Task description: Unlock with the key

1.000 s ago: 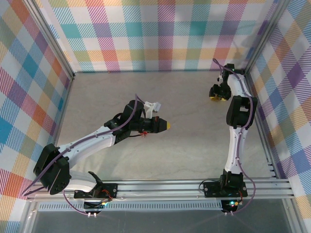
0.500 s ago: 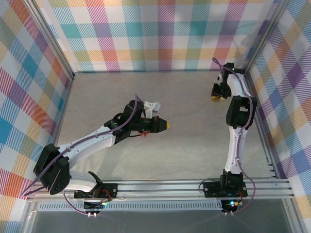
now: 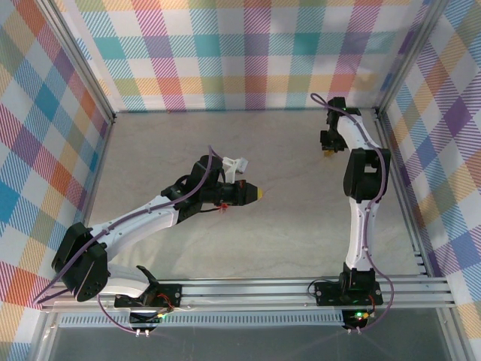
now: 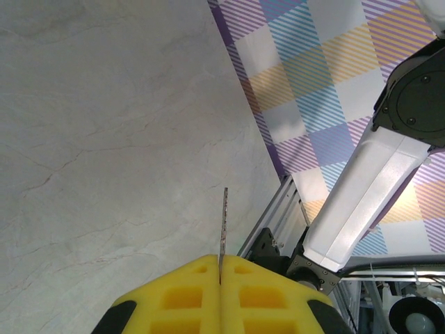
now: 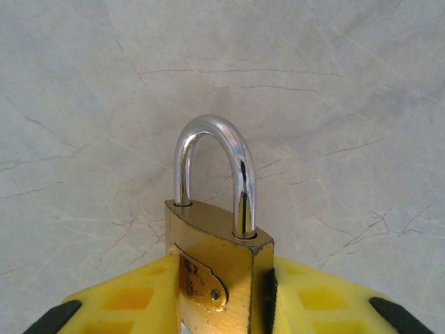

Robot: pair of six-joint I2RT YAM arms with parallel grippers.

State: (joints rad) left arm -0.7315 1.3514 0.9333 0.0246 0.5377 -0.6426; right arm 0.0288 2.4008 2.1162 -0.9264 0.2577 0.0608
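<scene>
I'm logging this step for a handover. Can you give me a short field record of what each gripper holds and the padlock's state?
left gripper: shut on key, blade seen edge-on, sticking out forward
right gripper: shut on padlock, body clamped from both sides
shackle: both legs in the body, looks closed
key and padlock: apart, key not yet inserted
surface: pale marbled table
</scene>
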